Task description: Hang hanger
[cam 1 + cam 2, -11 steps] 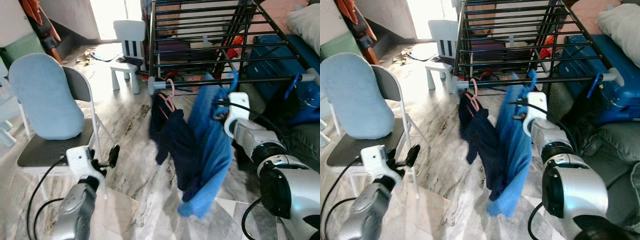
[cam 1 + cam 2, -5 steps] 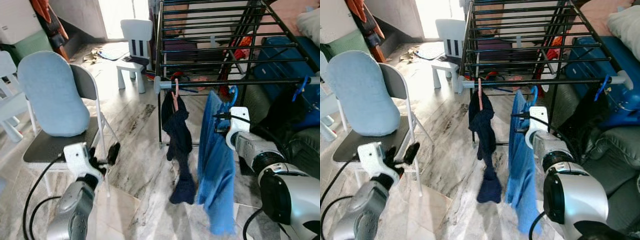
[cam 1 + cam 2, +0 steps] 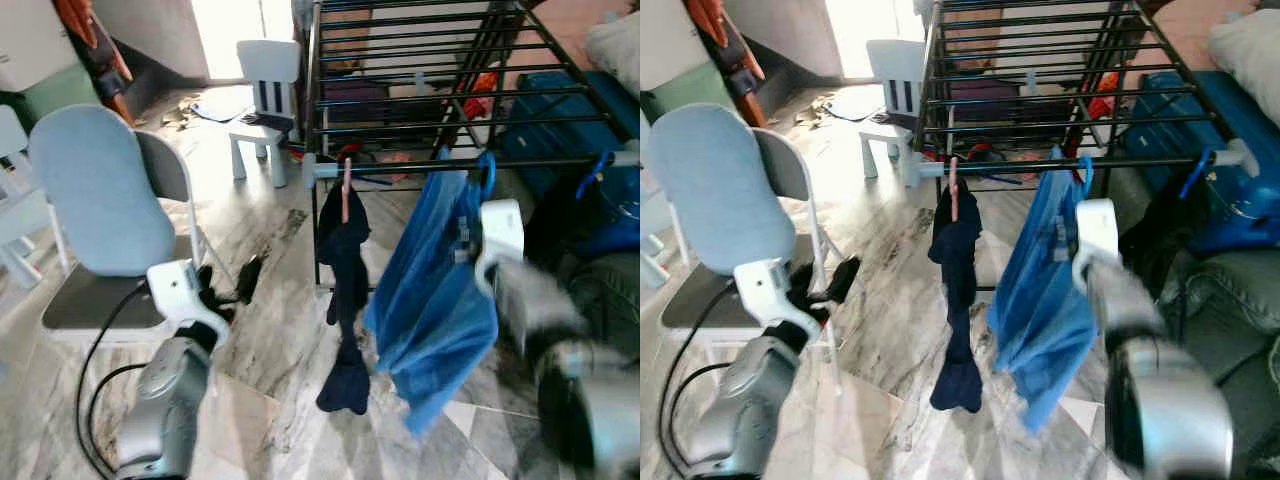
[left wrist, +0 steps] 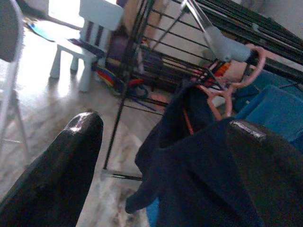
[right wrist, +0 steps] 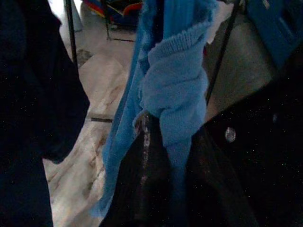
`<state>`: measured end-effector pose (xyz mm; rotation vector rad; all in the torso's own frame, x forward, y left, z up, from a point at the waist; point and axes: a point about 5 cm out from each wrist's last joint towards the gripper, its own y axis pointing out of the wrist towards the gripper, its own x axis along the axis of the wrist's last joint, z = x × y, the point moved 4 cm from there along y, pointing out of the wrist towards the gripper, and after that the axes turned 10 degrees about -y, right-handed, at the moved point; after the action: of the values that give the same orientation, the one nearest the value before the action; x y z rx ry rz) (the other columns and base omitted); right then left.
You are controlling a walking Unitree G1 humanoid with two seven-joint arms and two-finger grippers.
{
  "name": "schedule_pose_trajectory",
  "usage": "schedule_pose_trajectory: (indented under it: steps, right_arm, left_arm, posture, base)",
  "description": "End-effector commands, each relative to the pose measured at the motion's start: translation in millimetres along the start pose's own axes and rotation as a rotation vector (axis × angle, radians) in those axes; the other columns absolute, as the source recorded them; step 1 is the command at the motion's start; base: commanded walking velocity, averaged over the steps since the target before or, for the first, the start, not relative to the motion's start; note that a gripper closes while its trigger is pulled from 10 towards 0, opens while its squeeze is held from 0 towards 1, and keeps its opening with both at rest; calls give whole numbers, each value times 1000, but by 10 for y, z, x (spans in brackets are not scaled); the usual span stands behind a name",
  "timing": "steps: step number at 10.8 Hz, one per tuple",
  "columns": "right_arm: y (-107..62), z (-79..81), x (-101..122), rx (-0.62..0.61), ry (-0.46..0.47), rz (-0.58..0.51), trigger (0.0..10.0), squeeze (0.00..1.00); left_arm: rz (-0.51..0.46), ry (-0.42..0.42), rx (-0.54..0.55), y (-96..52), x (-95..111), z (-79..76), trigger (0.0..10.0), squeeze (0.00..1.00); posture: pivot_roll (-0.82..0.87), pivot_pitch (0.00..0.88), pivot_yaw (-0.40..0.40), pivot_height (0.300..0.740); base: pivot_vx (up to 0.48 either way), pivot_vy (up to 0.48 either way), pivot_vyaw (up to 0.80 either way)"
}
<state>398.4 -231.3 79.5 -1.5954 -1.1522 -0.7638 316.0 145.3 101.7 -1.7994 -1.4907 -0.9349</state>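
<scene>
Blue hanger (image 3: 485, 172) not yet hooked on the drying rack's (image 3: 420, 60) front rail, carrying a blue garment (image 3: 435, 290). Right gripper (image 5: 163, 142) clamps a fold of that garment. Left gripper (image 4: 161, 156) parted, empty, near the dark garment (image 3: 345, 290) on a pink hanger (image 3: 346, 185).

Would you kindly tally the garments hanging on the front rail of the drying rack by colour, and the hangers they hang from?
Dark navy garments: 1
Blue garments: 0
Pink hangers: 1
Blue hangers: 0
Total: 1 garment on 1 hanger on the drying rack. The right claw is shut on the blue garment.
</scene>
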Motion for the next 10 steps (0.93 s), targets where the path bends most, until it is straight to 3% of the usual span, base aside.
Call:
schedule_pose_trajectory:
  steps: [1, 2, 5, 7, 10]
  right_arm:
    - [-38, 17, 164, -21, 4, -115, 10000, 0]
    - [-227, 145, 119, -22, 2, -217, 10000, 0]
    - [-603, 253, 32, -33, -11, -276, 10000, 0]
    - [-669, 197, 48, -47, -20, -271, 10000, 0]
    - [-713, 223, 32, -28, -14, -240, 10000, 0]
  left_arm:
    - [-4, -1, -10, 20, 4, -10, 10000, 0]
    - [-19, 9, -33, 37, 36, -61, 10000, 0]
    - [-31, 0, -21, 54, 46, 47, 10000, 0]
    - [-45, -11, -38, 106, 49, 12, 10000, 0]
    - [-66, -24, -55, 155, 62, -33, 10000, 0]
  posture:
    - [-143, 0, 83, 740]
    - [-183, 0, 98, 740]
    - [-241, 0, 109, 740]
    - [-259, 0, 107, 740]
    - [-263, 0, 105, 740]
  base:
    - [0, 0, 0]
    - [0, 0, 0]
    - [0, 0, 0]
    - [0, 0, 0]
    - [305, 0, 0]
